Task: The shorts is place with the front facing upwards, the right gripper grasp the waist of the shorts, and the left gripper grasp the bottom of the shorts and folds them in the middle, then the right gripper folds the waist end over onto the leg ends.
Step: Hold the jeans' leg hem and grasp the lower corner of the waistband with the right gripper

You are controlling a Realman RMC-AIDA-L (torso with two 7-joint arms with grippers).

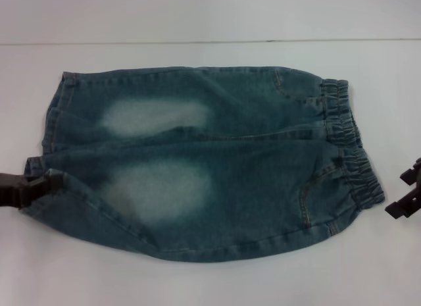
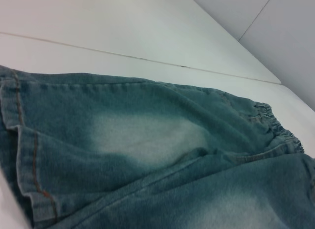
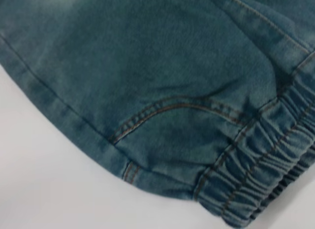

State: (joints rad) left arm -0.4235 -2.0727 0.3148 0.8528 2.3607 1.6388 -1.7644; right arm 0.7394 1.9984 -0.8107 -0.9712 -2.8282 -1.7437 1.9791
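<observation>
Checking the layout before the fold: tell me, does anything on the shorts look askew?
Yes: the leg end nearest the left gripper is turned over and bunched, not flat. The rest of the shorts lies spread.

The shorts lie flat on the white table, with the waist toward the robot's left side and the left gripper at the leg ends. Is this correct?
Not quite. In the head view the waist of the shorts points toward the robot's right side, near the right gripper. The rest holds: they lie on the white table, and the left gripper is at the leg ends.
</observation>
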